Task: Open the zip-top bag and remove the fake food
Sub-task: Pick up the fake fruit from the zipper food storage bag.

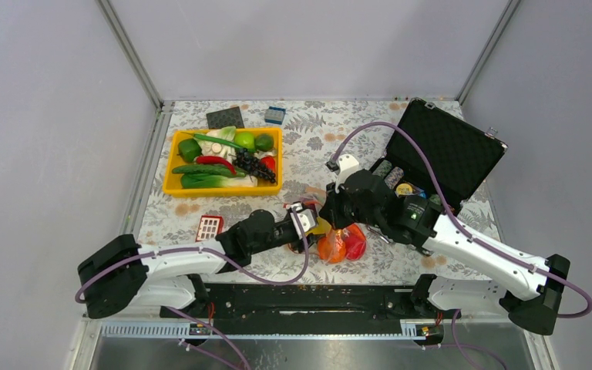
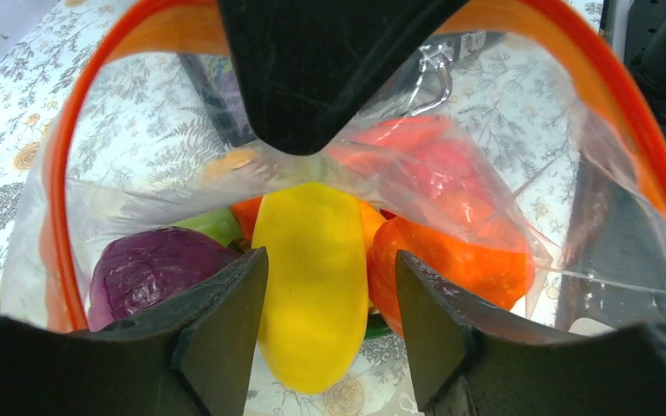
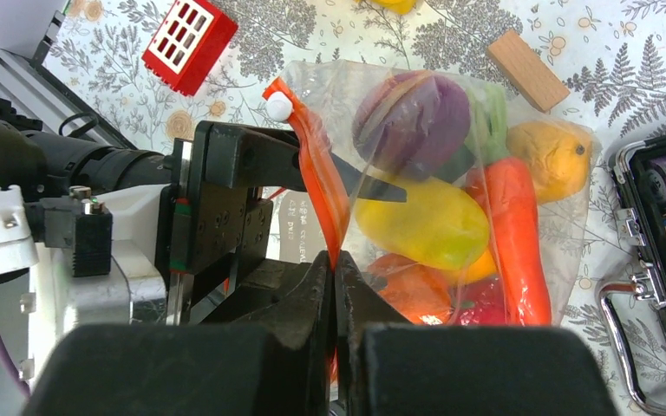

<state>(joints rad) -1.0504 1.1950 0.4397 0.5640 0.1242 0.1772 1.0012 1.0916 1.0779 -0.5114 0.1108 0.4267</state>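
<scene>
The right gripper (image 3: 336,277) is clamped tight on the orange zip strip (image 3: 316,173), its two fingers pressed together with the strip between them, holding one lip of the bag (image 3: 329,82) up. The left gripper (image 2: 329,260) is spread wide and reaches in through the mouth of the bag. In its own wrist view its fingers (image 2: 225,321) stand on either side of the yellow pepper (image 2: 312,286), but I cannot tell whether they touch it. It grips nothing yet.

In the left wrist view the zip strip arches all the way round, so the mouth is pulled open. That half of the job looks done. The other half is not. The purple onion (image 2: 152,264), the orange pumpkin (image 2: 460,264) and the red apple (image 2: 434,165) lie inside the plastic around the pepper, and the right wrist view shows the carrot (image 3: 516,234) and a yellow-orange fruit (image 3: 551,156) packed in there too. By my reading every one of these pieces is left to take out, the pepper likely first.

The bag sits on the flowered table (image 1: 308,146) between the two arms, near the front edge. The open black case (image 1: 447,146) is just beside it on the right, and the yellow tray (image 1: 171,166) stands well apart toward the back left.
</scene>
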